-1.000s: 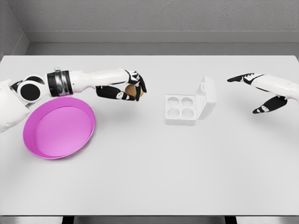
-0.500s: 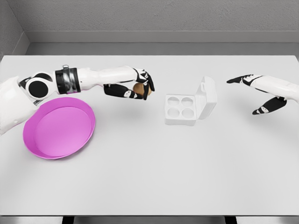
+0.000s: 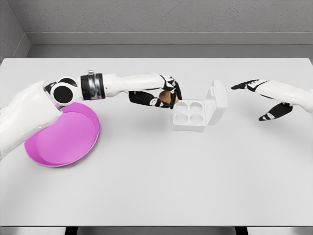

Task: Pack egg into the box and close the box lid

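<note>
While the left hand [image 3: 164,96] grips the brown egg [image 3: 165,97] just beside the open box [image 3: 198,113] near the worktop's middle, right hand [image 3: 261,95] waiting open, the carry is on; next, lower it into a cup.

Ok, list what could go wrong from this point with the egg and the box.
1. The left hand grips the brown egg just short of the white egg box; its fingers could knock the light box sideways on approach.
2. Four small cups: a release off-centre may leave the egg on a rim, free to roll off.
3. The lid stands open beside the open right hand; closing early could pinch the egg.
</note>
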Controlling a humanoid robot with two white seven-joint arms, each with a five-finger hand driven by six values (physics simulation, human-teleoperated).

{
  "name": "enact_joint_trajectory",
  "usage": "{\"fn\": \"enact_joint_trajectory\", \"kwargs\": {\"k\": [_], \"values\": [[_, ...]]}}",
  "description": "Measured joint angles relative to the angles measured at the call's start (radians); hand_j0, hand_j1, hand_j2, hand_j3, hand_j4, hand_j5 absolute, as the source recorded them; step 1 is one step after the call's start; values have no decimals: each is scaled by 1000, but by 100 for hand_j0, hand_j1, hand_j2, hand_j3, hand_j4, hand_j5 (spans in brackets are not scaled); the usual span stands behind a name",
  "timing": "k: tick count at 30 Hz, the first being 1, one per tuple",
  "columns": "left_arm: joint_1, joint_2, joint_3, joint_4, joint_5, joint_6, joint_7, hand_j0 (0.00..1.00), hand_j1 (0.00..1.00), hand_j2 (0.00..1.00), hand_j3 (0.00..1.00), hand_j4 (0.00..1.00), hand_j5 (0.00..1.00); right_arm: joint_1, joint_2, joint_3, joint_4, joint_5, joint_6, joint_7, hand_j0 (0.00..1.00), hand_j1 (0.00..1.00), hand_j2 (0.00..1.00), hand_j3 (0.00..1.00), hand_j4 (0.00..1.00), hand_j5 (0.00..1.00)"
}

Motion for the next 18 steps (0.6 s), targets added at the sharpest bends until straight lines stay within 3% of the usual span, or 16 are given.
{"fn": "enact_joint_trajectory", "kwargs": {"k": [18], "values": [[-11, -156, -4, 185, -35, 0, 1, 33, 33, 33, 33, 33, 33, -5, 5, 0, 17, 8, 0, 0, 100, 100, 100, 100, 100, 100]]}}
